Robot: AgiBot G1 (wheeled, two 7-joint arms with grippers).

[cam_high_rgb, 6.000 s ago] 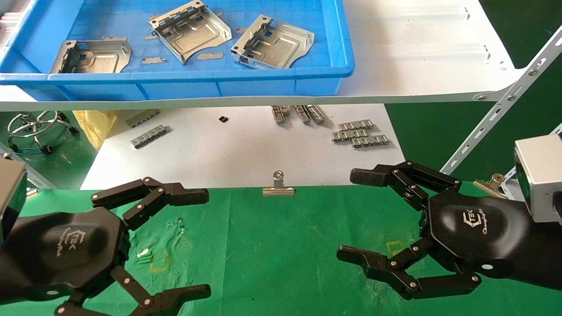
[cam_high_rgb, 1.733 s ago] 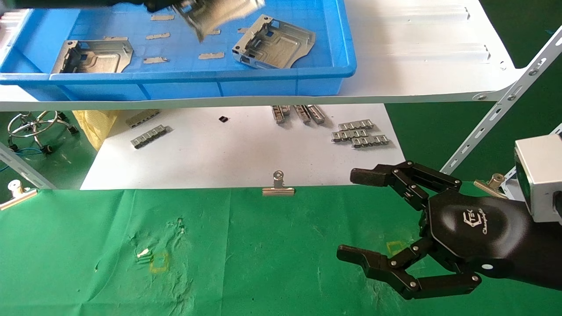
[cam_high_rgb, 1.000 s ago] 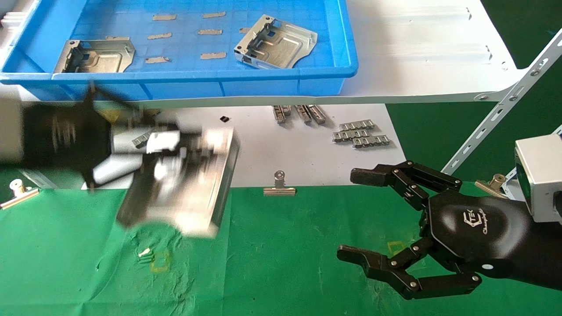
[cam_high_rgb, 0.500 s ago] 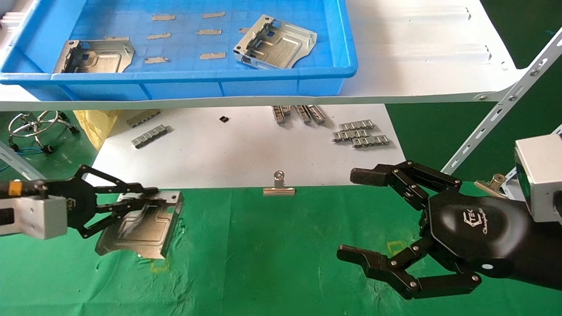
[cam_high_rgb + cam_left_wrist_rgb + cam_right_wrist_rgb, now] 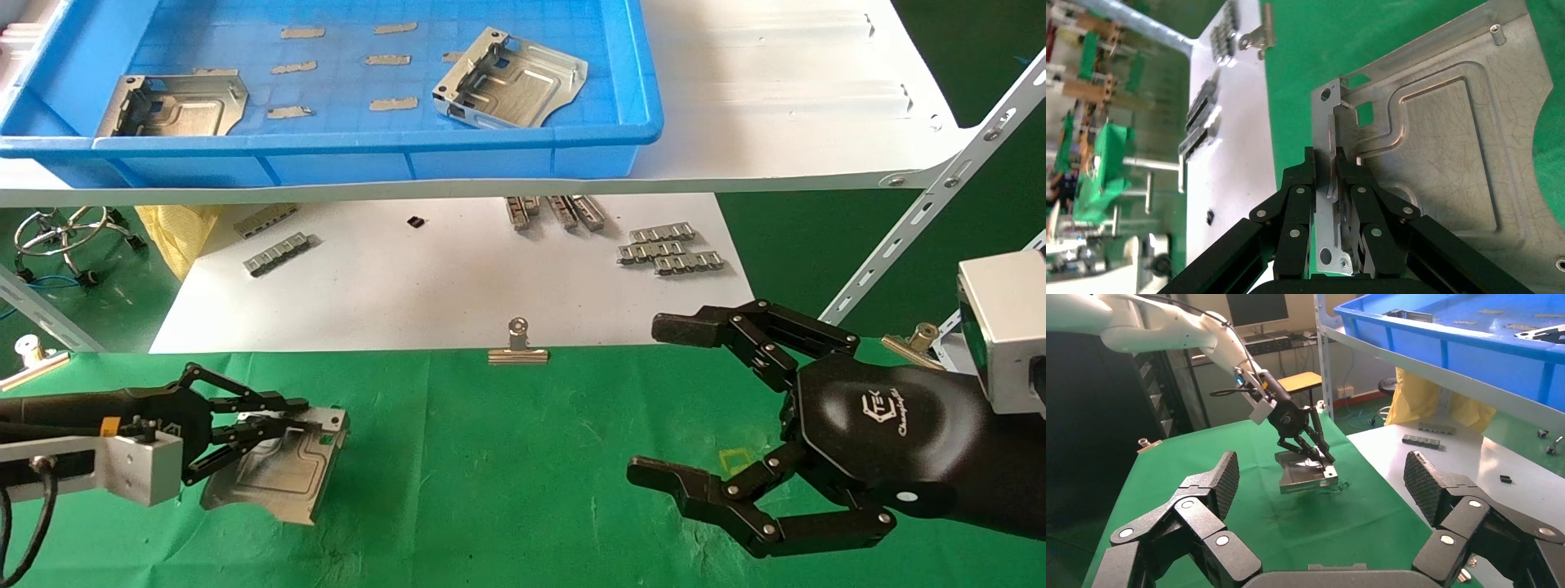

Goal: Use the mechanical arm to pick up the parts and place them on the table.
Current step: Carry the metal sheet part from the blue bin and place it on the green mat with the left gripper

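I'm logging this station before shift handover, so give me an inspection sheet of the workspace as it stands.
Surface: green cloth table, scuffed, with small yellow marks; white sheet behind it.
Job's things: one sheet-metal part low on the cloth at the left, held by its side wall; two more parts in the blue tray on the white shelf.
Clutter: grey ridged strips on the sheet; flat metal slips in the tray; binder clip on the cloth edge.
Grippers: left claw shut on the part; right claw open, idle over the cloth.
Cables: black cable at the left wrist.
Surroundings: yellow bag, slotted shelf strut.
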